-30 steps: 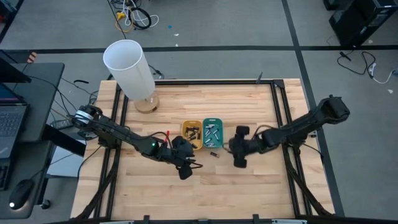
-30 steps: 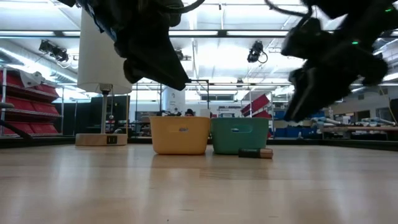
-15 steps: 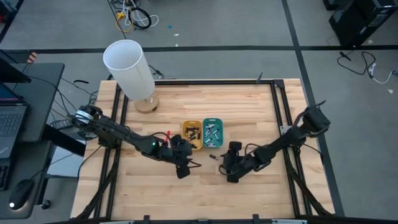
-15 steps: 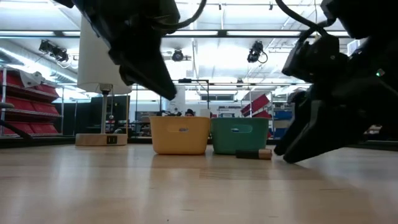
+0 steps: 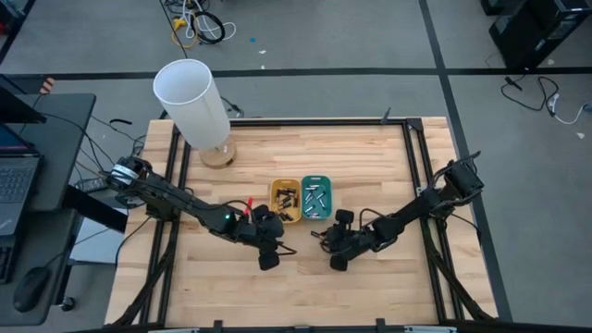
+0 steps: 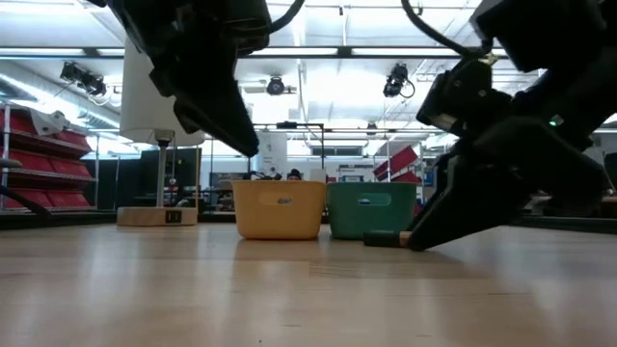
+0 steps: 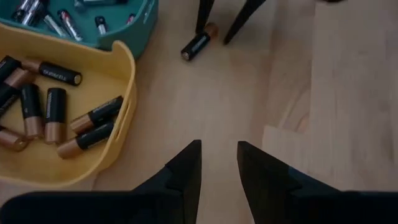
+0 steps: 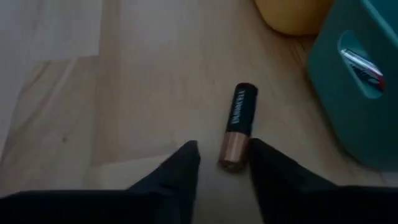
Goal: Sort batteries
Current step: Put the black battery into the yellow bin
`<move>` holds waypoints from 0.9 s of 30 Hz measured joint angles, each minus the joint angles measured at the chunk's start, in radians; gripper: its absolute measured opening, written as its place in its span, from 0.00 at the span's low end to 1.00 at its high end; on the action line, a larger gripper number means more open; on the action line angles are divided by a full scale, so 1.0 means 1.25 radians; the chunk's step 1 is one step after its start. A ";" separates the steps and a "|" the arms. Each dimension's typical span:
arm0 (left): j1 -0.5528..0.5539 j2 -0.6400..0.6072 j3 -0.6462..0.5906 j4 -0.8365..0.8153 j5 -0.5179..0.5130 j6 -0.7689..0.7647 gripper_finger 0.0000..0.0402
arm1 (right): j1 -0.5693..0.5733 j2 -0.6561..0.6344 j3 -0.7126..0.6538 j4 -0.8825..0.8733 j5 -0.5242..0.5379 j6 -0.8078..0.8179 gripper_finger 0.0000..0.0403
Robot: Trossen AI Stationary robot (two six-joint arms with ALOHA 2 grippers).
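From above, the right gripper [image 5: 326,246] sits beside the teal tray [image 5: 316,199]. Right wrist: its parted fingers [image 8: 180,165] straddle a loose battery's [image 8: 237,125] copper end on the wood. Left wrist: left gripper [image 7: 217,160] narrowly open, empty, near the yellow tray [image 7: 118,134].

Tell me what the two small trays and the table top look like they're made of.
The yellow tray and the teal tray look like moulded plastic: one even colour each, smooth, rounded rims, slight sheen. The table top looks like pale wood in glued strips with a smooth finish: plank seams and grain show.
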 joint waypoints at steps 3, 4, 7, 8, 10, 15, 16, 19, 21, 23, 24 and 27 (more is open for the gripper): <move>0.000 0.000 0.000 0.027 0.000 0.010 0.29 | -0.016 0.000 0.000 0.003 -0.011 -0.001 0.21; 0.000 0.000 0.000 0.043 -0.004 0.025 0.29 | -0.019 0.000 0.000 0.003 -0.014 0.000 0.16; 0.000 0.000 0.000 0.103 -0.043 0.068 0.29 | -0.025 -0.007 -0.002 0.011 -0.051 -0.014 0.07; 0.000 0.000 0.000 0.131 -0.049 0.088 0.29 | -0.026 -0.011 -0.002 0.018 -0.059 -0.022 0.07; 0.000 0.000 0.000 0.181 -0.056 0.136 0.29 | -0.026 -0.029 -0.004 0.018 -0.070 -0.025 0.07; 0.000 -0.001 0.001 0.224 -0.057 0.190 0.32 | -0.023 -0.117 0.018 0.011 -0.075 -0.033 0.08; 0.000 -0.001 0.001 0.227 -0.057 0.196 0.33 | -0.023 -0.134 0.026 0.007 -0.075 -0.043 0.08; 0.000 -0.001 0.001 0.244 -0.060 0.230 0.36 | -0.023 -0.174 0.049 -0.007 -0.067 -0.086 0.08; 0.000 -0.001 0.001 0.257 -0.079 0.242 0.39 | -0.027 -0.197 0.063 0.000 -0.043 -0.090 0.08; 0.001 -0.002 0.001 0.270 -0.095 0.253 0.42 | -0.034 -0.212 0.067 -0.003 -0.035 -0.091 0.08; 0.001 -0.002 0.001 0.276 -0.102 0.253 0.43 | -0.037 -0.215 0.068 -0.006 -0.034 -0.092 0.08; 0.002 -0.002 0.001 0.278 -0.115 0.252 0.48 | -0.041 -0.220 0.070 -0.008 -0.030 -0.107 0.08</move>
